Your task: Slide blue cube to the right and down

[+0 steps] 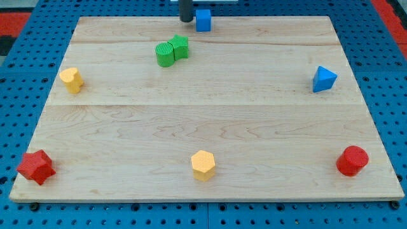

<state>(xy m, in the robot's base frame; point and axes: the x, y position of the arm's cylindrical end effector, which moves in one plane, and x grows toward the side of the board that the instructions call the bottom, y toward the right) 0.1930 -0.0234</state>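
the wooden board (pixel 210 127) fills most of the view. the two green blocks (pixel 172 51), touching each other, sit at about 11 o'clock from the board's middle. the red cylinder (pixel 351 160) lies at 4 o'clock, the red star-like block (pixel 35 166) at 8, the yellow hexagon block (pixel 203 165) at 6, the yellow block (pixel 72 80) at 10, the blue triangular block (pixel 324 79) at 2. the blue cube (pixel 203 20) sits at 12 o'clock by the far edge. my tip (pixel 186 20), a bare rod with nothing to open or close, stands just beside the cube at its 9 o'clock, seemingly placed to shove it rightward. the way toward 4 o'clock looks free; only the blue triangular block lies near that line.
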